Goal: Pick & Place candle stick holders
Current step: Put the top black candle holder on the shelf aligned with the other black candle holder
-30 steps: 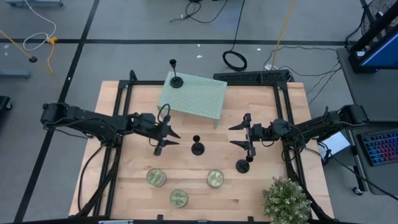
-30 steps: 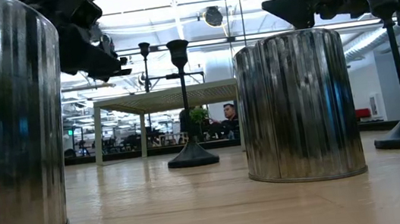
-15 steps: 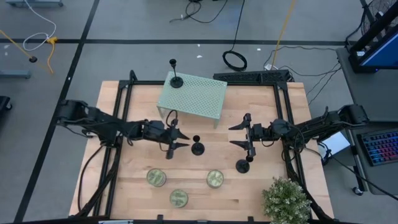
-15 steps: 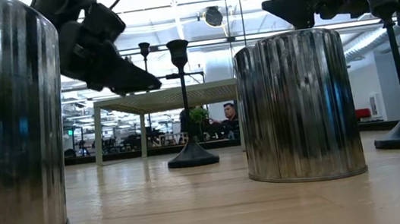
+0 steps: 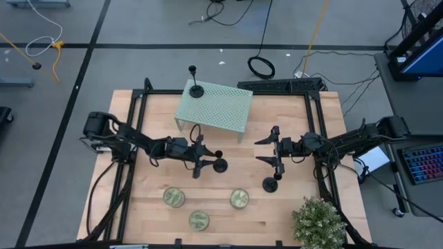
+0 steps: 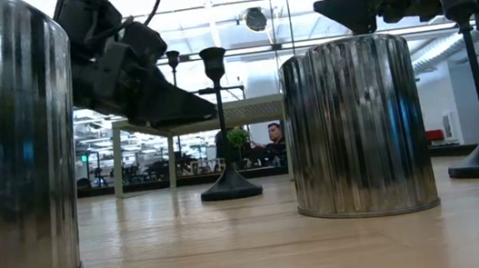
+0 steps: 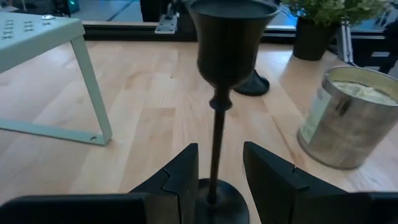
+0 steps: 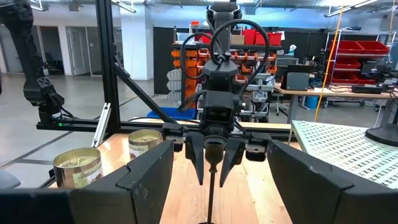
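Note:
Three black candle stick holders show. One stands by its base on the green perforated stand (image 5: 196, 90). One (image 5: 220, 164) stands on the table's middle. One (image 5: 270, 184) stands on the table near my right arm. My left gripper (image 5: 212, 162) is open and low, and its fingers stand on either side of the middle holder's thin stem (image 7: 217, 155) without touching it. My right gripper (image 5: 257, 151) is open and empty, raised to the right of the middle holder and pointing at it.
The green stand (image 5: 214, 107) sits at the table's far middle. Three metal candle tins (image 5: 174, 197) (image 5: 199, 220) (image 5: 239, 198) stand near the front edge. A potted plant (image 5: 318, 221) is at the front right. A black frame (image 5: 313, 117) rims the table.
My left gripper has gone toward the table's right edge and down toward the middle holder. Its open fingers now stand on either side of that holder's stem. The holder has stayed where it was.

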